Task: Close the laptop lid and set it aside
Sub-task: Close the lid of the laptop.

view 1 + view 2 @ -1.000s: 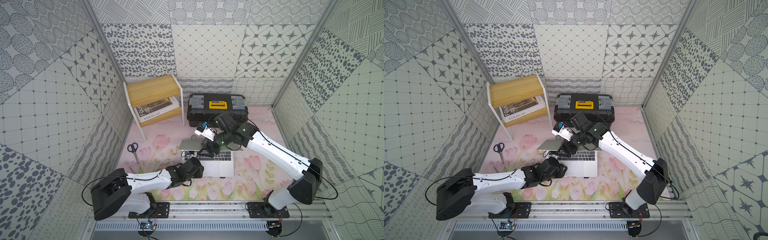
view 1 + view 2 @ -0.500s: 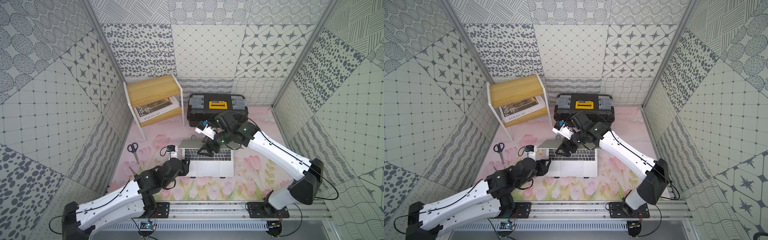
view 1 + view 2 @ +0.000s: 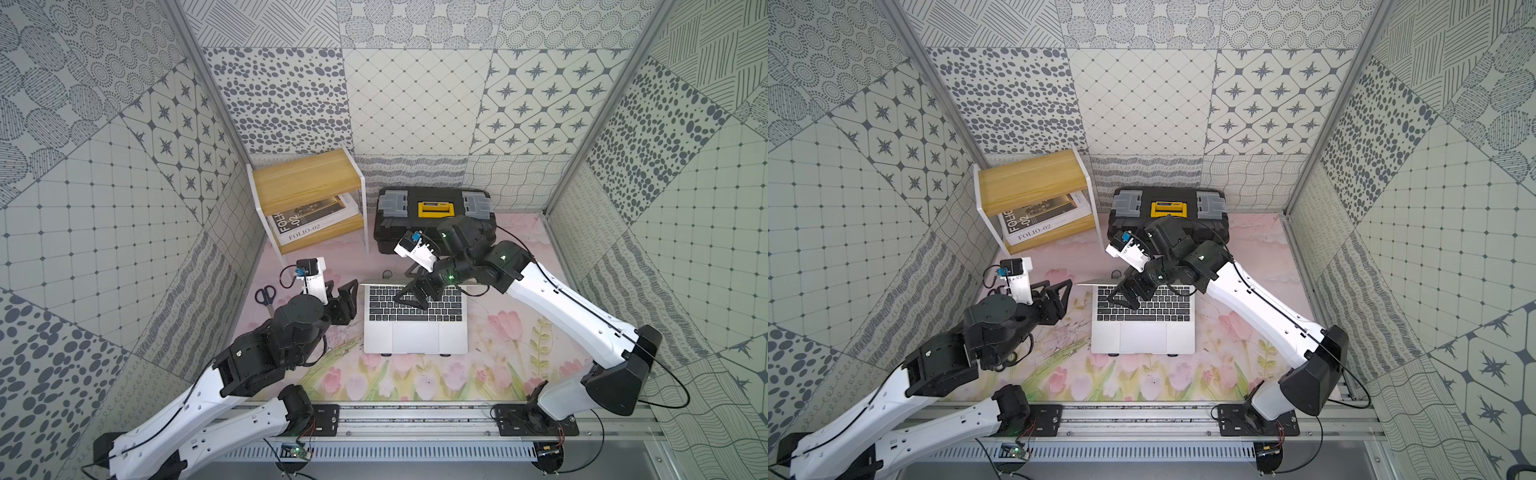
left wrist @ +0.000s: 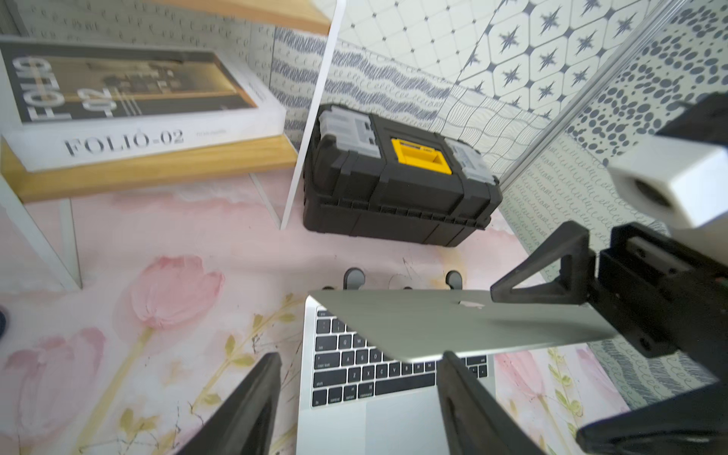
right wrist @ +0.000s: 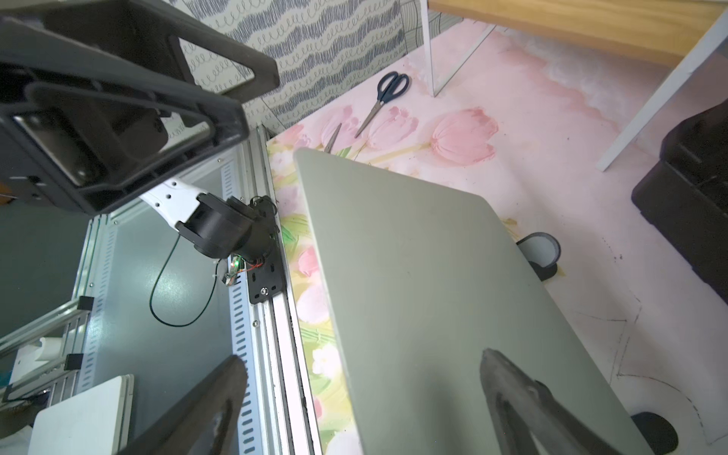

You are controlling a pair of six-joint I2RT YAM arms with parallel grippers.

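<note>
The silver laptop [image 3: 415,336] [image 3: 1142,336] lies in the middle of the flowered mat, keyboard showing. The laptop lid [image 4: 453,323] [image 5: 433,275] hangs partly lowered over the back key rows, its silver back up. My right gripper [image 3: 411,297] [image 3: 1123,297] [image 5: 362,358] is open and straddles the lid's free edge. One of its fingers [image 4: 551,283] sits on or just above the lid's back, the other on the screen side. My left gripper [image 3: 343,286] [image 3: 1057,286] [image 4: 356,378] is open and empty, just left of the laptop's back corner.
A black toolbox [image 3: 432,220] with a yellow handle stands behind the laptop. A wooden shelf [image 3: 307,199] holding a FOLIO book is at the back left. Scissors [image 3: 265,295] lie by the left wall. The aluminium rail [image 3: 415,419] runs along the front.
My left arm has pulled back from the laptop's front left corner to its left side, jaws now apart. The right jaws have widened. Less of the lid's back shows from above.
</note>
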